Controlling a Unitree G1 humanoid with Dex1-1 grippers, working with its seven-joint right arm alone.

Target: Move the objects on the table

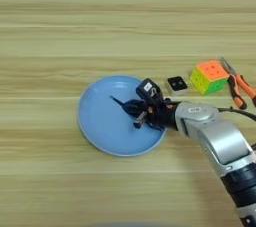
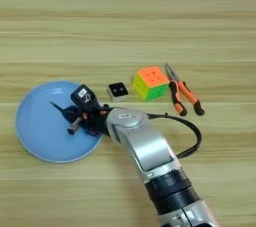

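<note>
The right gripper [image 1: 136, 112] is over the light-blue plate [image 1: 97, 126], grasping the thin black stick [image 1: 119, 102]. Pliers [image 2: 182, 94] lie well apart, beside a colour cube [image 2: 150, 82].

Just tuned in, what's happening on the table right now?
The right gripper is over the light-blue plate, with the thin black stick at its jaws, the stick's free end pointing out over the plate. To the right, on the wooden table, a small black-and-white block, a colourful puzzle cube and the orange-handled pliers lie apart from the arm.
</note>
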